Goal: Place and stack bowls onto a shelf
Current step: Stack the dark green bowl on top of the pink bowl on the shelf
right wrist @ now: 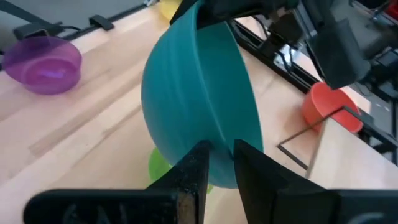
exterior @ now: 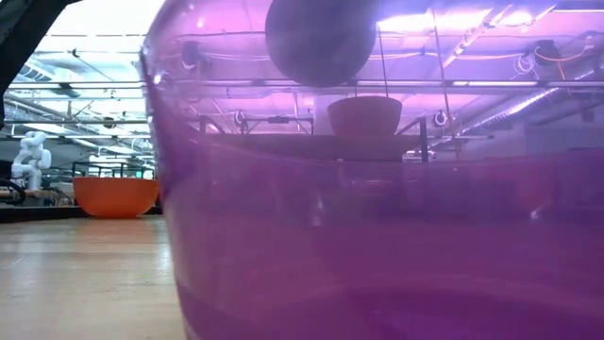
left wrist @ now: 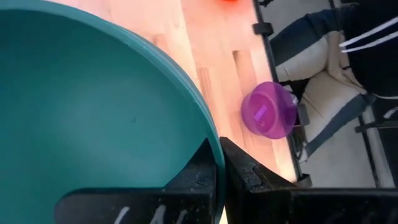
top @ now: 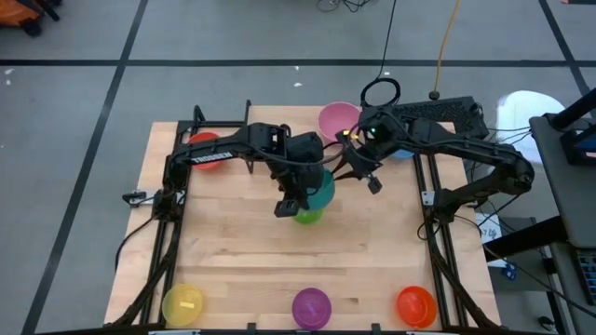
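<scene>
A teal bowl (top: 321,191) hangs tilted on edge over the table's middle, held by my left gripper. My left gripper (top: 291,203) (left wrist: 219,162) is shut on its rim from the left. My right gripper (top: 349,172) (right wrist: 221,165) is part open around the rim from the right. A green bowl (top: 307,218) (right wrist: 158,167) sits on the tabletop right below it. The shelf (top: 270,116) stands at the far edge and carries a pink bowl (top: 340,119). A blue bowl (top: 402,149) shows partly under the right arm. My left gripper pinches the teal bowl's rim (left wrist: 208,134), one finger inside the bowl and one outside. The bowl is lifted clear of the table and tilted. My right gripper has the opposite part of the rim (right wrist: 225,149) between its two fingers, one against the outer wall and one on the inner side. The bowl stands on edge above the green bowl.
A red bowl (top: 205,144) sits at the far left. Yellow (top: 183,304), purple (top: 311,307) and orange (top: 416,305) bowls line the near edge. The purple bowl (exterior: 377,236) fills the low view. Bare wood lies left and right of the centre.
</scene>
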